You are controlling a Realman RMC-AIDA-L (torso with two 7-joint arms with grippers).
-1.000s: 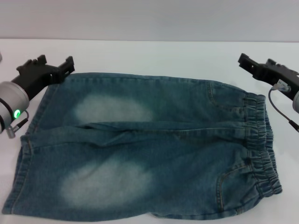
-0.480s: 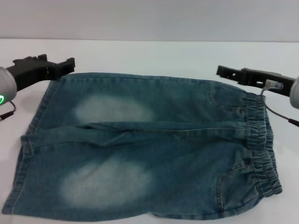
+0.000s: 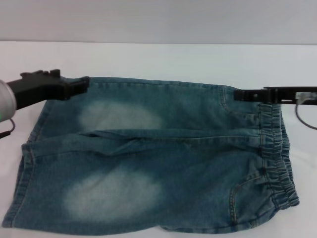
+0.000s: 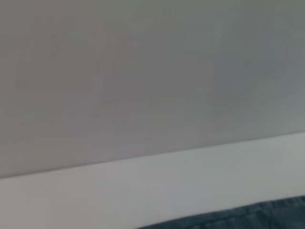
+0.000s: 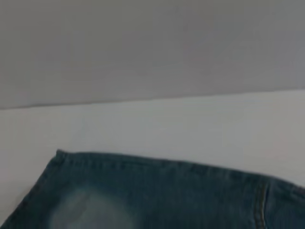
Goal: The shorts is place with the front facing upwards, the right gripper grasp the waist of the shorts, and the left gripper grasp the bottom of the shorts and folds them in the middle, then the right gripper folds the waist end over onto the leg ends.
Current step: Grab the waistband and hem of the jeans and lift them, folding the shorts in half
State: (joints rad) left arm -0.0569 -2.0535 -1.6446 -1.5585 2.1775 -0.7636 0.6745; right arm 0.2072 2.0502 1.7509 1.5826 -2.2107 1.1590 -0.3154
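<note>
Lying flat across the white bench point(image 3: 163, 59) in the head view, the denim shorts point(image 3: 163, 158) are spread front up, waistband toward the robot's right and leg ends toward its left. Left claw point(image 3: 81, 85) reaches in level over the far corner of the leg ends, its dark tip right at the hem edge; whether its fingers are parted or together, I cannot tell from this side-on angle. Right claw point(image 3: 240, 94) stretches in level at the far end of the waistband, tip over the denim beside the elastic; its finger state cannot be told either.

Over to the left wrist view: mostly grey wall and white bench point(image 4: 157, 186), with just a sliver of the shorts point(image 4: 248, 214) at the edge.

Right wrist view now: the shorts point(image 5: 181, 195) fill the near part, a faded pale patch showing, bench point(image 5: 157, 124) beyond the hem.
</note>
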